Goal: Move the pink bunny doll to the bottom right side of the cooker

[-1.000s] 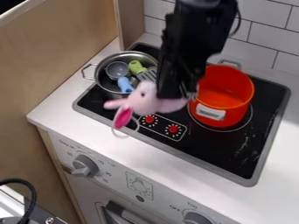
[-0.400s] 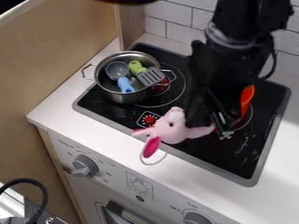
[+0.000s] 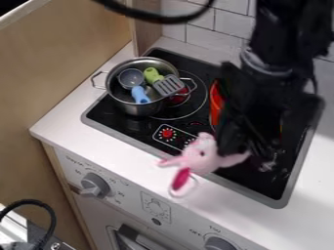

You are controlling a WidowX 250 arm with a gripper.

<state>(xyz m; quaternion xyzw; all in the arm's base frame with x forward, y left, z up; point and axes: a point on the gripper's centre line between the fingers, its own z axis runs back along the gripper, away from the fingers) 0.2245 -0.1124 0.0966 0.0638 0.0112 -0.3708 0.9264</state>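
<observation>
Claw point(image 3: 246, 152) gripping pink bunny doll point(image 3: 201, 157), lower centre of frame, above front edge of cooktop point(image 3: 258, 183). Doll's head juts left of claw; cooktop's bottom-right corner lies opposite, down-right. Judgement: carry that way, then lower.

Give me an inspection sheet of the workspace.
Surface: black stove set in white counter.
Job's things: bunny at stove's front edge, pink ear hanging; whether it touches, cannot tell.
Clutter: steel pot with spatula and other utensils; red pot, partly hidden behind the arm.
Tool: over the stove, holding bunny.
Cables: black cable across top; another at lower left.
Surroundings: tiled wall, wooden panel.
People: nothing seen.
</observation>
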